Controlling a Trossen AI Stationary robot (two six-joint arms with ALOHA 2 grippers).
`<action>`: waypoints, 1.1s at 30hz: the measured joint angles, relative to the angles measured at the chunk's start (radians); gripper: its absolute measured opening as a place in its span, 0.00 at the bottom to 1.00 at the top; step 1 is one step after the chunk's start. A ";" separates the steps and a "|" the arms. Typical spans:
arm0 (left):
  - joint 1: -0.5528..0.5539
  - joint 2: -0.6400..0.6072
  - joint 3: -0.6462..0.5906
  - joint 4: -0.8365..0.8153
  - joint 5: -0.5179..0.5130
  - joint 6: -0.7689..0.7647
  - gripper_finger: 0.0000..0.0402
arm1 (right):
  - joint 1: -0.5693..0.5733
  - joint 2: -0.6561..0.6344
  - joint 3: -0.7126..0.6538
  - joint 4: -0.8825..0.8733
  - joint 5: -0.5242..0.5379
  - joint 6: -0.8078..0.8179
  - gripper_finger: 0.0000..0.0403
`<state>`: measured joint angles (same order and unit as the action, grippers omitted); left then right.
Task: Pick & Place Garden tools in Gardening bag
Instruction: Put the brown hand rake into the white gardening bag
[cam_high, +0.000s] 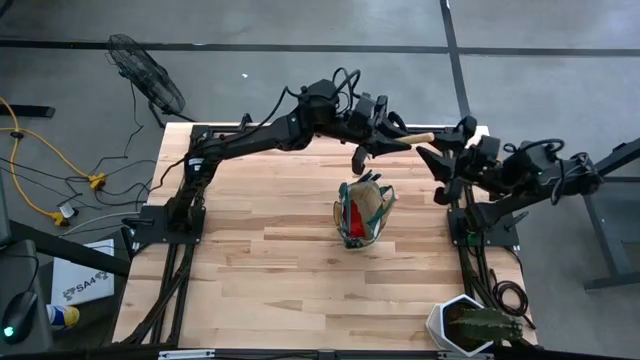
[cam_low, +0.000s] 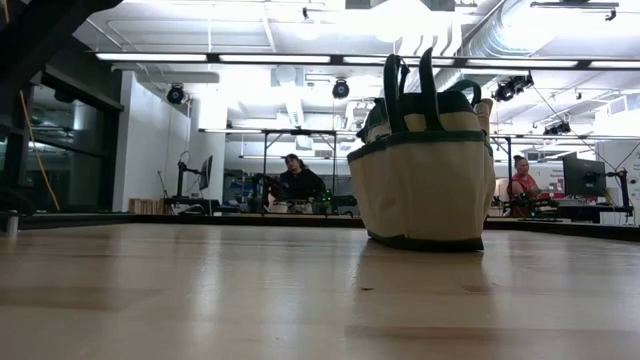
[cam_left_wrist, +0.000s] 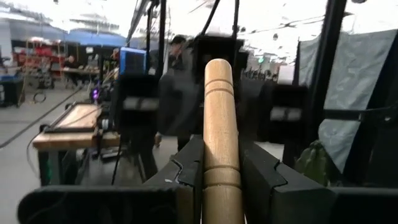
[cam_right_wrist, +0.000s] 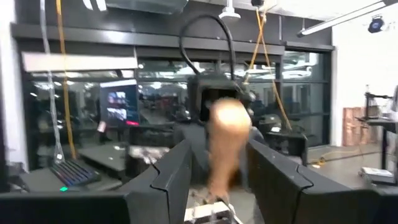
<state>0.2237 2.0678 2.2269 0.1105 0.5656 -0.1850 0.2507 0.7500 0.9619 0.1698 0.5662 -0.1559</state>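
Between the left fingers (cam_left_wrist: 186, 180): wooden handle (cam_left_wrist: 219, 137).

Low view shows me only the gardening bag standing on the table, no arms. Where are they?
Observer: Both are up near the far edge of the table, beyond the gardening bag, facing each other.
Operator: Holding anything?
Observer: The left end effector is shut on a wooden-handled tool.
Operator: And the right one?
Observer: The right end effector is open, with its fingers on either side of the handle's free end.
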 joint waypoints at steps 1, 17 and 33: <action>0.001 0.001 0.000 -0.008 0.000 0.006 0.15 | 0.006 -0.007 0.000 0.001 0.000 -0.002 0.36; -0.003 -0.003 0.000 -0.006 0.001 0.023 0.15 | -0.080 0.117 0.001 0.153 -0.091 -0.030 0.36; -0.003 -0.002 0.000 0.006 0.039 -0.002 0.15 | -0.114 0.126 0.002 0.142 -0.101 -0.022 0.20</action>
<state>0.2207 2.0655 2.2272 0.1163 0.6043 -0.1875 0.1368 0.8757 0.9634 0.3121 0.4652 -0.1780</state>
